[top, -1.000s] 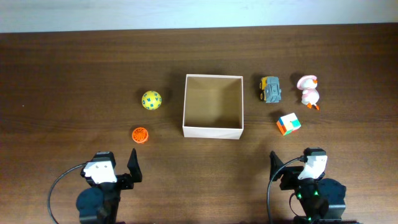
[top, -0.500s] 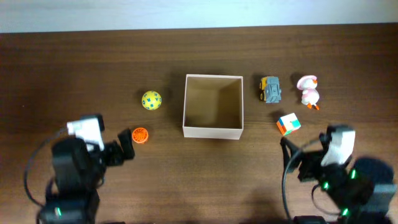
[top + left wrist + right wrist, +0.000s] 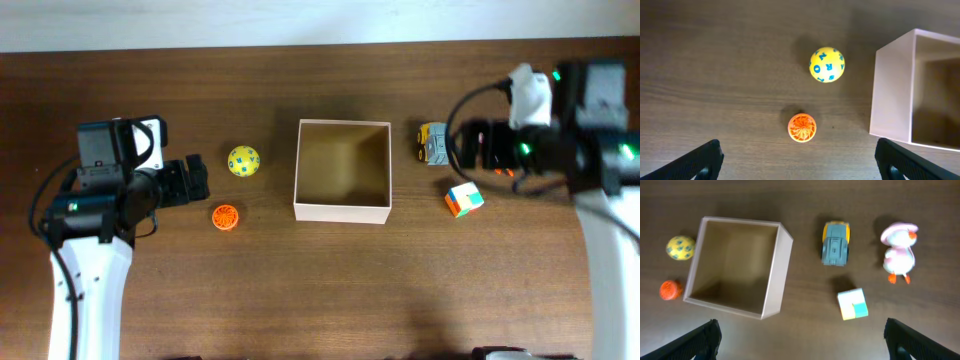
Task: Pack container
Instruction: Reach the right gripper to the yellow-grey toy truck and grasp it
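The container [image 3: 340,211] is a square, shallow box with white walls and a tan inside, empty, at mid-table. It also shows in the left wrist view [image 3: 892,90] and the right wrist view [image 3: 775,275]. My left gripper [image 3: 198,178] is open and empty, raised left of a yellow ball [image 3: 243,161] and an orange ridged disc [image 3: 226,216]; its wrist view [image 3: 800,165] shows both below it. My right gripper [image 3: 462,146] is open and empty [image 3: 806,342], raised over the toys right of the box.
Right of the box lie a grey and yellow toy car [image 3: 434,143], a multicoloured cube [image 3: 463,199] and a pink and white duck [image 3: 898,252]. The duck is mostly hidden under my right gripper in the overhead view.
Both arms have risen from the table's front edge and moved back. The left one now hovers beside the ball and disc, the right one over the toys by the duck.
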Robot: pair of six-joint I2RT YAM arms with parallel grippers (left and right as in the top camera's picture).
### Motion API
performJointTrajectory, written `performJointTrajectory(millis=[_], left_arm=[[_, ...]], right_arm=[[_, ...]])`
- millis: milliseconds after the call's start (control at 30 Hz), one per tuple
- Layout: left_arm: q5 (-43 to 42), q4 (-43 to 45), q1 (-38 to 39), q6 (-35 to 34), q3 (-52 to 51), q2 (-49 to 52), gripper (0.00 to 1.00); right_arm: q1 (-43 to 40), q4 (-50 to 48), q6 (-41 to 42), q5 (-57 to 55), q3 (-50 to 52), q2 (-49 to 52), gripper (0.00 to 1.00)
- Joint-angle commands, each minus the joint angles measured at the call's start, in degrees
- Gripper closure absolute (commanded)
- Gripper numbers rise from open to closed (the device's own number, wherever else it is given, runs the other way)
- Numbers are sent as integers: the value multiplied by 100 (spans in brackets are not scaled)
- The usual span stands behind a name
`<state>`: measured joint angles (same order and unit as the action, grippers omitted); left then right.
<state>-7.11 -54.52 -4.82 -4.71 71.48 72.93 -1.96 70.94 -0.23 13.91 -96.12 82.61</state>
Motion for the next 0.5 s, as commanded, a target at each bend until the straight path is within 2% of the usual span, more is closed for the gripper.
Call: performJointTrajectory(millis=[0,200,367,467], left_arm=[[-61,-26,31,116,105,173,1],[-61,-46,28,116,98,337,1],[-61,-46,28,114,98,352,1],[-61,-46,28,114,98,352,1]], right_arm=[[-33,-219,-87,83,-118,680,1],[-31,-796,-74,-107,-118,1996,1],[-26,-1268,284,-629,-118,2887,0],[-26,-1521,372,-728,-118,3254,4]])
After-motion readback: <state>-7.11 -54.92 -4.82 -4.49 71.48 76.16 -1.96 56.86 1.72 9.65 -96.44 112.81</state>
